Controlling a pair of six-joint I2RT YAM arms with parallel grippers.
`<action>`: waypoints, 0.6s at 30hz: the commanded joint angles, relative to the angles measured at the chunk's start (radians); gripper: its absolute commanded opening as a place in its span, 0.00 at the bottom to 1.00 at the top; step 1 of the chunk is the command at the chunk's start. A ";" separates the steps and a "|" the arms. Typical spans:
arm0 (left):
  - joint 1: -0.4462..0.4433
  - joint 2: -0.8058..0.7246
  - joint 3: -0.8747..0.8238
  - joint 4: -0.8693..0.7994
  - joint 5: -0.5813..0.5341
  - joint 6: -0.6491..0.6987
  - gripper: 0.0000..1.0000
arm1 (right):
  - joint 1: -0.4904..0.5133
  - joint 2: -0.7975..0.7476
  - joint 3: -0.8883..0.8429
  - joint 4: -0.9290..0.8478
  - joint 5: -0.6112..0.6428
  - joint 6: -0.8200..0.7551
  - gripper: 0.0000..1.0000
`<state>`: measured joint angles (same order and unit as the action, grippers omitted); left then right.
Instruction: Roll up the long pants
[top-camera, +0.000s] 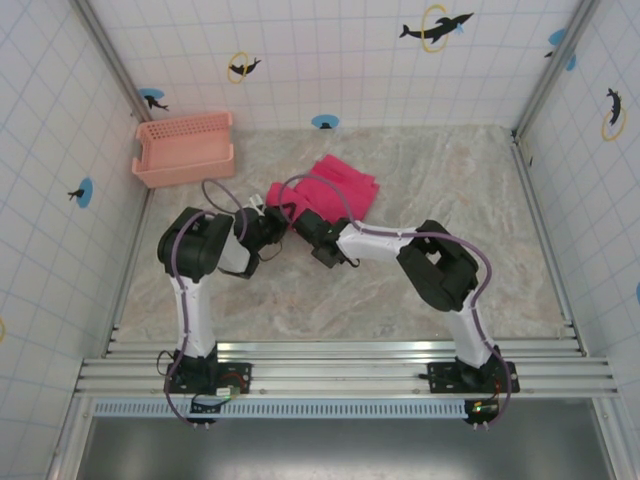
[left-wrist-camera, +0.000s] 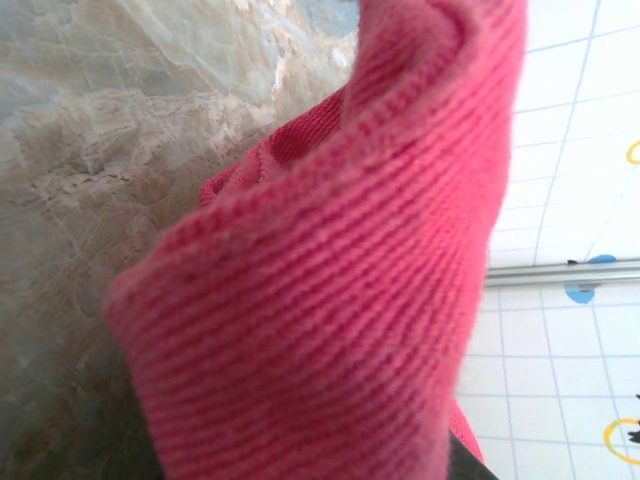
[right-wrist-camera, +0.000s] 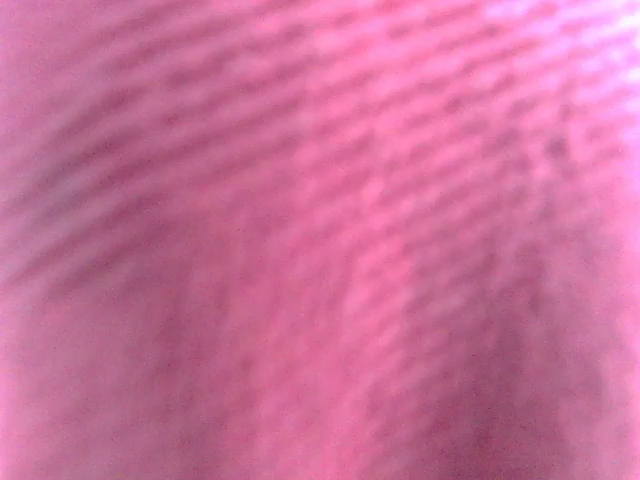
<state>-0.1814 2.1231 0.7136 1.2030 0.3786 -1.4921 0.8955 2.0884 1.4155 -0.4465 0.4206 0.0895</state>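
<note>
Two arms rise from the metal rail (top-camera: 340, 365) at the near edge of the table (top-camera: 330, 300) and bend inward, so their wrists meet a little left of centre. I see the left gripper (top-camera: 272, 226) and the right gripper (top-camera: 308, 228) just beside each other, both at the near-left end of the pants (top-camera: 340, 188).

From above, the right gripper's black wrist housing hides its fingertips. On the left wrist camera a fold of the pink ribbed pants (left-wrist-camera: 330, 300) stands up close to the lens, with marble to its left and white tiled wall (left-wrist-camera: 560, 350) to its right. On the right wrist camera the same weave (right-wrist-camera: 320, 240) is pressed so near that it is a blur. The left pair is closed on cloth. No fingers are visible in the right wrist view, so I cannot tell whether the right pair is open, closed or gripping cloth.

The pants lie folded in a flat bundle on the marble past the grippers, towards the middle of the table's far half, their near-left end bunched up at the two wrists.

Farther back and to the left, a pink plastic basket (top-camera: 185, 165) sits in the far-left corner, well apart from the pants. Dolphin stickers (top-camera: 435, 27) dot the far wall.
</note>
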 joint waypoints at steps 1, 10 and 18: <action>-0.003 -0.057 0.010 -0.350 0.026 0.066 0.00 | 0.024 -0.033 -0.098 -0.029 -0.146 0.010 0.83; -0.034 -0.258 0.393 -1.441 -0.131 0.290 0.00 | 0.111 -0.192 -0.094 -0.080 0.138 -0.030 0.99; -0.077 -0.040 0.866 -1.996 -0.195 0.364 0.00 | 0.201 -0.057 0.036 -0.138 0.375 -0.012 0.99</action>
<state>-0.2333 2.0060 1.4696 -0.4469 0.2306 -1.1816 1.0687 1.9728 1.3762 -0.5480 0.6743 0.0639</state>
